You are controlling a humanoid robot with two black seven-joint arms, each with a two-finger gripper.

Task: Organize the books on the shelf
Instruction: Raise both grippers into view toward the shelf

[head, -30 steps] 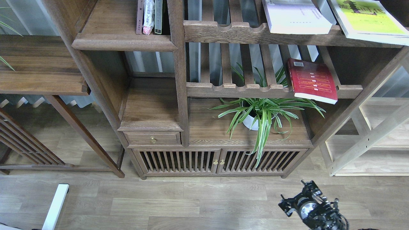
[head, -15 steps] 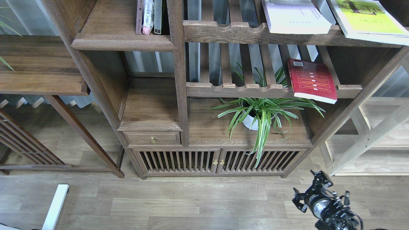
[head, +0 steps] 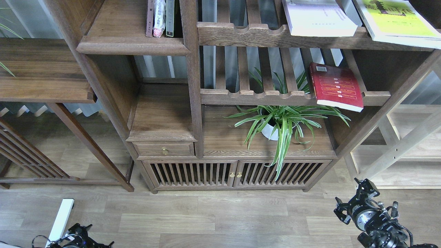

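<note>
Three paperbacks lie flat on the slatted racks, none yet on the shelf [head: 132, 44], the solid dark board with the stepped front edge at the frame's eleven o'clock, where a few spines already stand upright at its right end. The red book [head: 336, 86] rests on the lower rack, its near corner hanging past the scalloped rail; its long axis runs roughly from twelve to six, tipped a little toward five. The white book [head: 320, 19] and the yellow-green book [head: 396, 20] sit side by side on the upper rack at one o'clock.

From the right gripper [head: 355, 203], low at five o'clock over the floor, the red book lies almost straight up at twelve, well apart, with the spider plant [head: 284, 120] between and slightly left. That arm is plainly the nearer one. Its fingers are small and dark against the wrist hardware, but they stand wide open; nothing is held in them. The left gripper [head: 74, 236] barely shows at seven o'clock, too little to judge its opening.

I judge the task is barely begun: a reach up past the plant's leaves comes first.

Pale wood-plank floor runs under everything, and an unfinished pale rack stands at three o'clock beside the dark cabinet.
</note>
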